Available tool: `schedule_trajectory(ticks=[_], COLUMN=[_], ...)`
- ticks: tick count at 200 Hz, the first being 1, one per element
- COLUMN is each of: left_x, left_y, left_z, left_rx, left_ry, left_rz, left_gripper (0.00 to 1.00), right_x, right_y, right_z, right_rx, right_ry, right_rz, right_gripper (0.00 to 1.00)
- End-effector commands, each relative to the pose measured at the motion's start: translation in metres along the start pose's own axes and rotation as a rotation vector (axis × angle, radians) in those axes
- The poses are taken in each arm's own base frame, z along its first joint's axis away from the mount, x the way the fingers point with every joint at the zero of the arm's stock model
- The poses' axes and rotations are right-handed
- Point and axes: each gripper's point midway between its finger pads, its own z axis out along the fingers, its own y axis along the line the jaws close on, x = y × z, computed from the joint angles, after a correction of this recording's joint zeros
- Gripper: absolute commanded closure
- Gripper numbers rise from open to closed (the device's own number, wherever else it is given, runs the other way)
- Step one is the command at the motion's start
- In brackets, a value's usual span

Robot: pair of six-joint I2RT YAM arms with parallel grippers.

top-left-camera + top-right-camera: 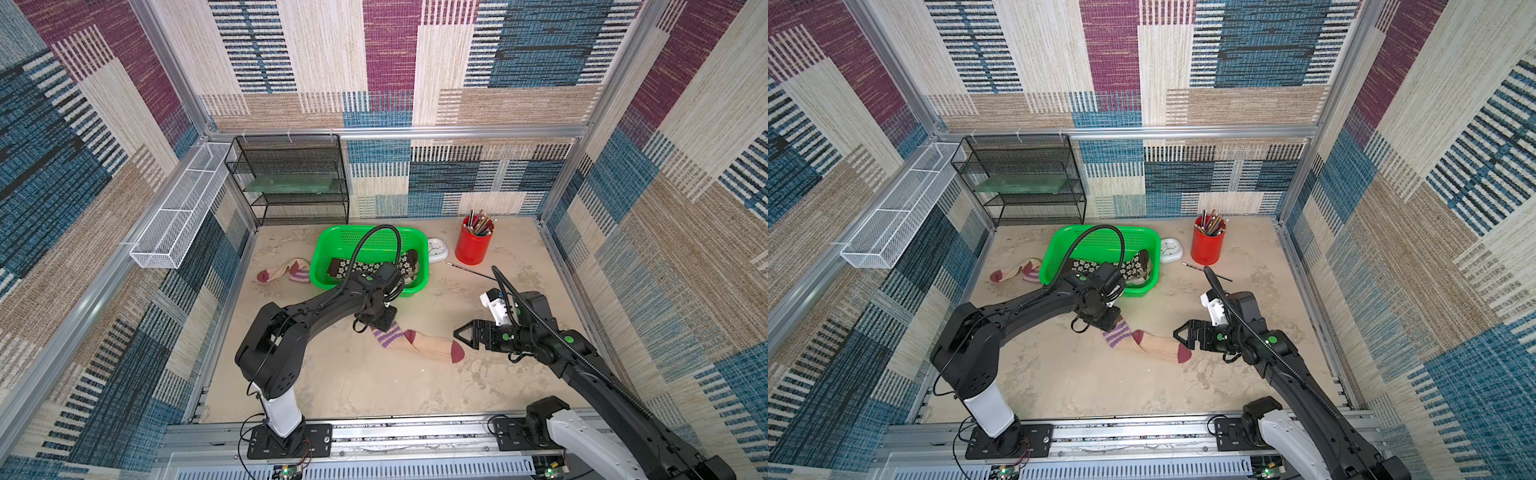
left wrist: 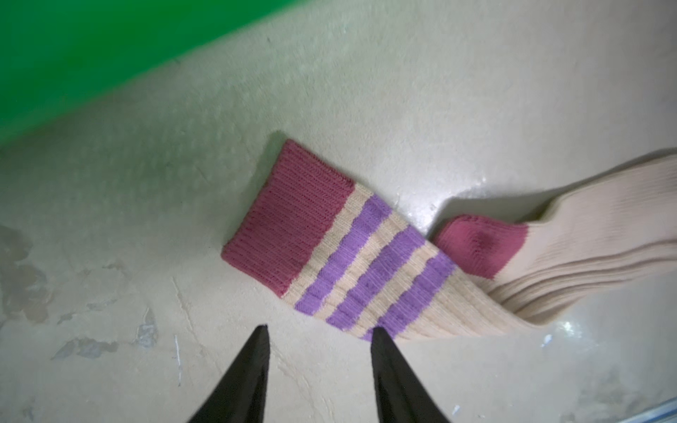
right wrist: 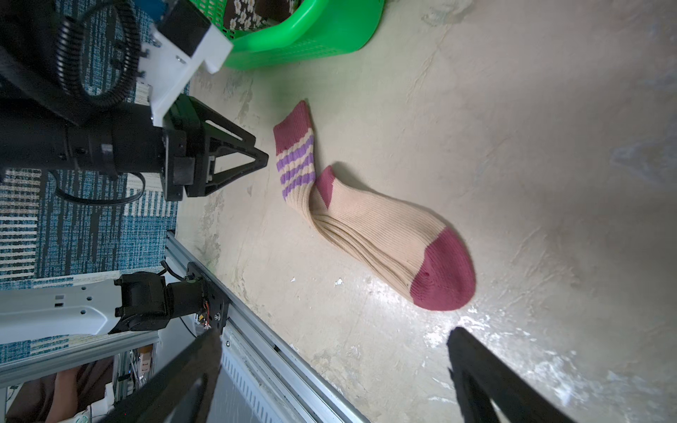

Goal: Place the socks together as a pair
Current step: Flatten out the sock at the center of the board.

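Risk: striped sock [image 3: 366, 219] kinked on the surface [image 3: 513, 110].
My left tool [image 2: 320, 329], half-spread and empty, may pinch one cuff layer; right tool [image 3: 335, 333], wide, could collide.

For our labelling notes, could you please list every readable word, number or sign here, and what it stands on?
No legible text anywhere.
White clock beside the green basket: dial marks too small to read.
Striped sock, red pencil cup: no print visible.

Top views look down; wrist views closely share one sock [image 2: 366, 263].
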Motion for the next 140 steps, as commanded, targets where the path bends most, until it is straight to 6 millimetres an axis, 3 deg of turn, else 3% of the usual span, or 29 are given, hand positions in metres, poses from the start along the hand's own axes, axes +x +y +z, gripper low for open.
schedule_trajectory(ticks=[1,45,95,107,140], left_x=[0.002,-0.004,0.003,0.006,0.014], left_y=[0.006,0.019,0.019,0.019,0.012], left_z=[0.010,0.023,0.038,0.043,0.044], left_rx=[-0.027,-0.090,-0.080,-0.077,-0.033], left_ry=[0.025,0.009,0.039,0.055,0.081], left_rz=[0.057,0.030,0.028,0.022,0.011], left_gripper=[0.52,0.52,0.57,0.63,0.92], right_x=[-0.009,-0.015,-0.020,-0.020,-0.024], right_y=[0.004,0.007,0.009,0.009,0.011], right_z=[-0.002,-0.003,-0.006,-0.005,-0.007], right_rx=[-0.010,-0.010,-0.006,-0.007,-0.008], right_ry=[-0.041,-0.053,-0.070,-0.071,-0.084], right_rz=[-0.018,-0.022,-0.030,-0.027,-0.032], right_gripper=[0.02,0.02,0.02,0.02,0.02])
